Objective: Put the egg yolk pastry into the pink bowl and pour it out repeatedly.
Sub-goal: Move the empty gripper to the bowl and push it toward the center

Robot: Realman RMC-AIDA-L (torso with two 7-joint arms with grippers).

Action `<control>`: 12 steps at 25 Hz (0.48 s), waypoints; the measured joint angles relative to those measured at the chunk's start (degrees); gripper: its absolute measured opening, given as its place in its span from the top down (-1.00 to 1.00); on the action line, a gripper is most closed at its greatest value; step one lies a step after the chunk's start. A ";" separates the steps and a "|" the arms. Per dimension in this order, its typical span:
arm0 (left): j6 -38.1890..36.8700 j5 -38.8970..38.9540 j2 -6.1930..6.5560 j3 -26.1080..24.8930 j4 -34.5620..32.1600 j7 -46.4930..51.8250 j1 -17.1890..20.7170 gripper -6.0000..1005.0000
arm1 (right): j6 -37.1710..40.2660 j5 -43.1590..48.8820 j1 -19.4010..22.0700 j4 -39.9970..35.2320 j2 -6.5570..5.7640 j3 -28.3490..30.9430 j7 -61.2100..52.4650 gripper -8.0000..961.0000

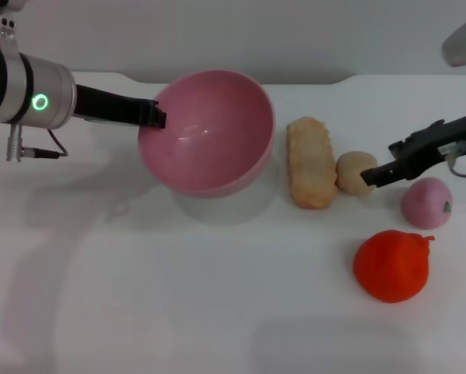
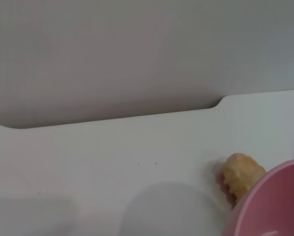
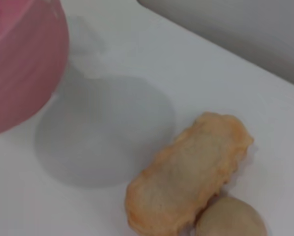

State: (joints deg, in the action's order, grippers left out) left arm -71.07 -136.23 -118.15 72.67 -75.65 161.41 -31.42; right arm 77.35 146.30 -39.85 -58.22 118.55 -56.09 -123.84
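Head view is showing the right gripper [image 1: 371, 178] reaching in from the right edge of the desk, its dark fingertips still higher than the egg yolk pastry [image 1: 355, 172], not yet down at it. Those fingers are apart, not yet around the ball. The pastry is sitting on the white desk [image 1: 178, 312], right of centre toward the far edge, pressed against the right side of the long golden pastry [image 1: 310, 162], whose long axis is running from the far edge toward the near edge. So the ball is lying directly toward the desk's left from the right gripper, and the right arm is plainly the nearer one; the long pastry is blocking the ball's left flank, which I judge makes a sideways grasp tight. The right forearm is sloping down and leftward, low over the desk.

The left gripper [image 1: 158, 115] is clamped on the left rim of the pink bowl [image 1: 210, 128], holding it tilted and apparently lifted, its empty mouth facing up and toward the near edge. The left arm is stretching level from the left edge. A pink peach ball [image 1: 425, 202] and an orange fruit [image 1: 391, 266] are lying toward the near right corner, apart from the pastry.
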 joint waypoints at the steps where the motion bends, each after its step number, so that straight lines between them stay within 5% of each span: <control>1: 0.00 0.00 0.00 0.00 0.00 0.00 0.00 0.90 | -1.49 0.00 -0.05 1.02 0.04 -0.45 0.00 -0.60; 12: 0.41 1.15 -0.06 0.36 0.11 -0.60 0.69 0.90 | -13.49 -0.13 -0.84 9.17 0.18 -5.67 0.00 -0.52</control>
State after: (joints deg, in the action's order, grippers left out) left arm -70.66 -135.08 -118.21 73.02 -75.54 160.82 -30.73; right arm 63.86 146.17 -40.69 -49.05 118.73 -61.76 -123.85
